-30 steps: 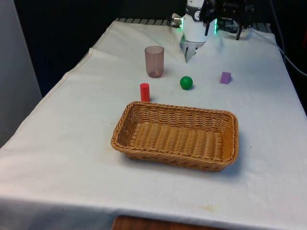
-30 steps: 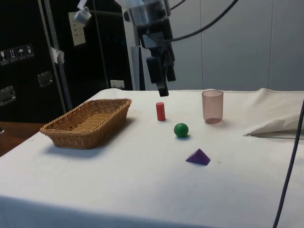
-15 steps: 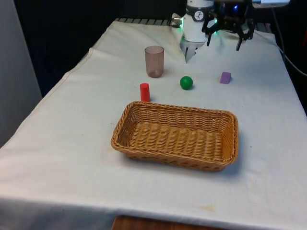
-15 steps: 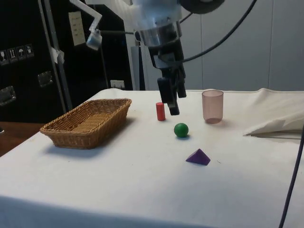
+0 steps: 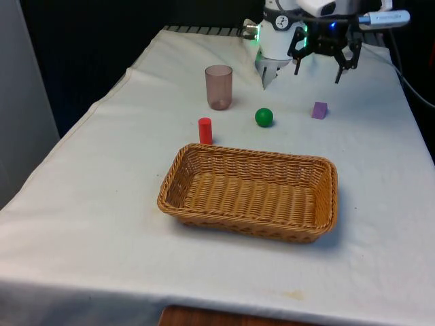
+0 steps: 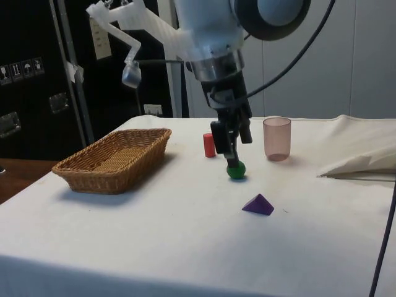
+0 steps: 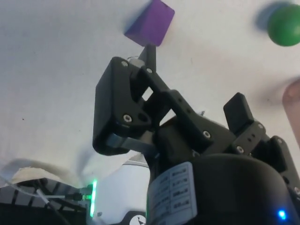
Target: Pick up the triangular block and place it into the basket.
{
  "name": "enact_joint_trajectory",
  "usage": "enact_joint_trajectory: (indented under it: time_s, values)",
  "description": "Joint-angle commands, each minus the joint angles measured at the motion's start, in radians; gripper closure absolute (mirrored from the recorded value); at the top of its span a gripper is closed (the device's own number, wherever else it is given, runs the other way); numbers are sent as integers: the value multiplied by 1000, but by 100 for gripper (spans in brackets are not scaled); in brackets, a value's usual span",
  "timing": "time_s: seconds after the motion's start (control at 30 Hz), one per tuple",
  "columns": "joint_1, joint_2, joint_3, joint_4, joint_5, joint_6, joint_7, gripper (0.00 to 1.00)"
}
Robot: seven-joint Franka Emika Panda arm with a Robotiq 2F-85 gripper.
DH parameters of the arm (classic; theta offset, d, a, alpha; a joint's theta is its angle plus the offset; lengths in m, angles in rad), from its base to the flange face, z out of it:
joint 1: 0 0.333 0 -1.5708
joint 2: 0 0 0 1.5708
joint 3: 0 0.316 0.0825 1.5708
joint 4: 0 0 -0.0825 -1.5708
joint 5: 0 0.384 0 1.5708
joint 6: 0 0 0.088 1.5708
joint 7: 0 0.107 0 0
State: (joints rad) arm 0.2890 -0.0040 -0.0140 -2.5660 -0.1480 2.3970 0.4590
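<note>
While purple triangular block (image 5: 319,110) sits on white cloth (image 5: 122,204), well apart from wicker basket (image 5: 249,192), gripper (image 5: 319,68) hangs above it, touching nothing. Fingers (image 5: 297,66) spread apart, empty. Green ball (image 5: 264,117) near block, toward front view's left. Red cylinder (image 5: 204,130) just behind basket's far rim. Pink translucent cup (image 5: 219,87) upright beyond cylinder.

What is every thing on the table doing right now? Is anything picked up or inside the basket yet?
Purple triangular block: lying on the cloth, not picked up.
Basket: upright, nothing inside.
Gripper: open, above the cloth near the block, holding nothing.
Green ball: resting on the cloth.
Red cylinder: standing upright.
Pink cup: standing upright, mouth up.
</note>
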Motion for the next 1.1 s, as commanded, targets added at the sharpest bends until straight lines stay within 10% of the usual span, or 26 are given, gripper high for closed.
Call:
enact_joint_trajectory:
  time_s: [0.0, 1.07]
  values:
    - [1, 6, 2, -8, 8, 22, 12, 0]
    - [-4, 123, 52, -118, 95, 319, 107, 0]
